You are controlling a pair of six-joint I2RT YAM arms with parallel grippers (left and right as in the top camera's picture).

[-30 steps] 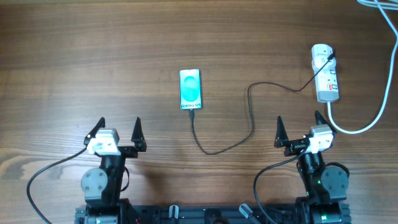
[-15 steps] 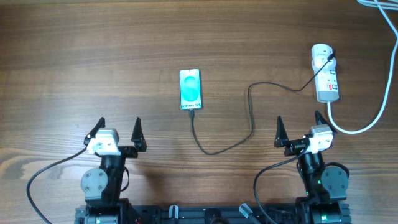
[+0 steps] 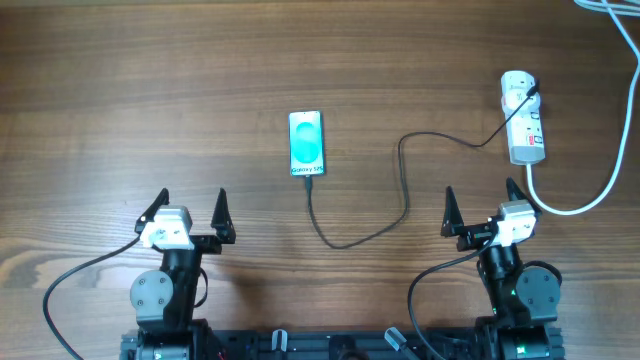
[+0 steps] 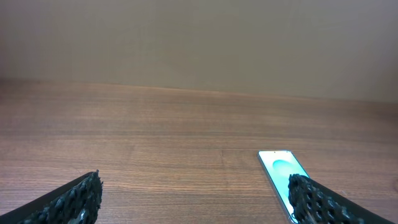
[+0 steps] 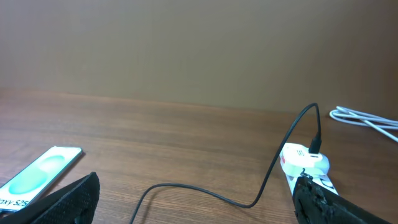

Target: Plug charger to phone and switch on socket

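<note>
The phone point(image 3: 306, 143) lies flat at mid-table with its turquoise screen up; it also shows in the left wrist view point(image 4: 278, 167) and the right wrist view point(image 5: 37, 171). The thin black charger cable point(image 3: 400, 190) runs from the white socket strip point(image 3: 523, 118) in a loop to the phone's near end, where its tip touches the phone's edge. The cable point(image 5: 261, 183) and the socket point(image 5: 305, 160) show in the right wrist view. My left gripper point(image 3: 187, 212) is open and empty near the front left. My right gripper point(image 3: 482, 205) is open and empty, just in front of the socket.
A thick white lead point(image 3: 600, 190) curves from the socket's near end up the right edge of the table; it also shows in the right wrist view point(image 5: 367, 117). A grey wall stands behind the table in both wrist views.
</note>
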